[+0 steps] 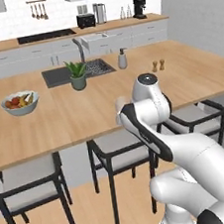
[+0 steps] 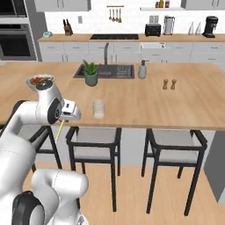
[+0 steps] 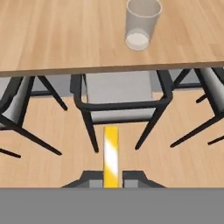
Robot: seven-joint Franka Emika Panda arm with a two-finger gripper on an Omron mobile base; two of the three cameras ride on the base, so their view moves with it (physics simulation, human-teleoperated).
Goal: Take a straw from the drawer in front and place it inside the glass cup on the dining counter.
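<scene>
- The gripper (image 3: 111,181) is clamping the straw (image 3: 111,155) between closed jaws; the pale yellow stick is pointing out ahead of the hand, and in the right base view it is hanging down below the hand (image 2: 59,130).
- The glass cup (image 3: 141,24) is standing upright on the dining counter (image 3: 52,39), near its front edge and a little to the right of the straw's line in the hand view; in the right base view the cup (image 2: 99,108) is sitting just beyond the hand.
- The step in hand looks like the carry to the cup. To do it well, the arm should be lifting until the straw's lower end clears the counter edge and the cup's rim, centring over the opening, then lowering before letting go.
- The straw is likely to lean on the rim once freed, so a low release is safer.
- A stool (image 3: 120,103) is standing under the counter edge directly below the path.
- The plant pot (image 2: 91,73), the fruit bowl (image 1: 20,102), the dispenser (image 2: 142,69) and the two small shakers (image 2: 169,84) are sitting well apart from the cup and are not blocking the approach.
</scene>
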